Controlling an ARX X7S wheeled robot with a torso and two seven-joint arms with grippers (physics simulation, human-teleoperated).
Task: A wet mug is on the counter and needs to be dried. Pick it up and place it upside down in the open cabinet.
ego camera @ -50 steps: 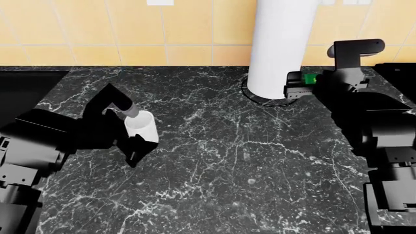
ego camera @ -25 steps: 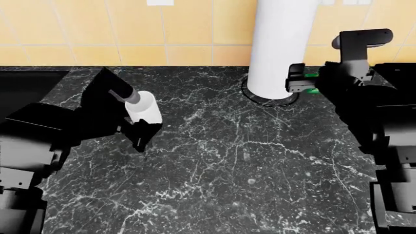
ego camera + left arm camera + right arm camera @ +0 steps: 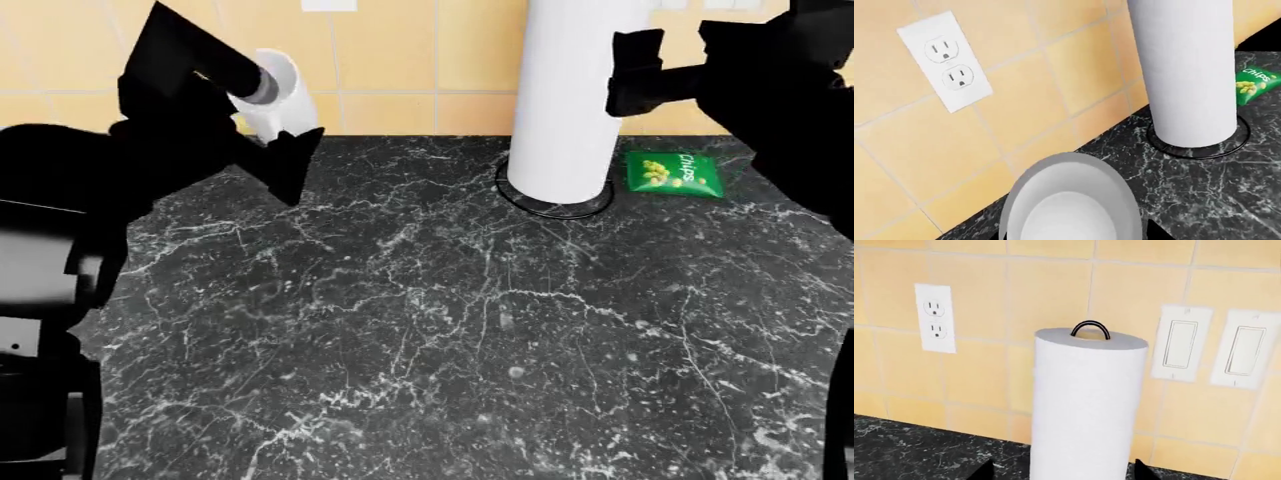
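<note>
The left end effector grips the mug at upper left, above the table; hold tight, tip it slowly.

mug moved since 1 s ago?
Yes. The mug, held by the left gripper, rose off the counter and now is up in the air.

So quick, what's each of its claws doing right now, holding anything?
Left gripper: closed on the mug, lifted off the counter.
Right gripper: raised beside the paper towel roll, holding nothing visible; open or shut cannot be told.
</note>
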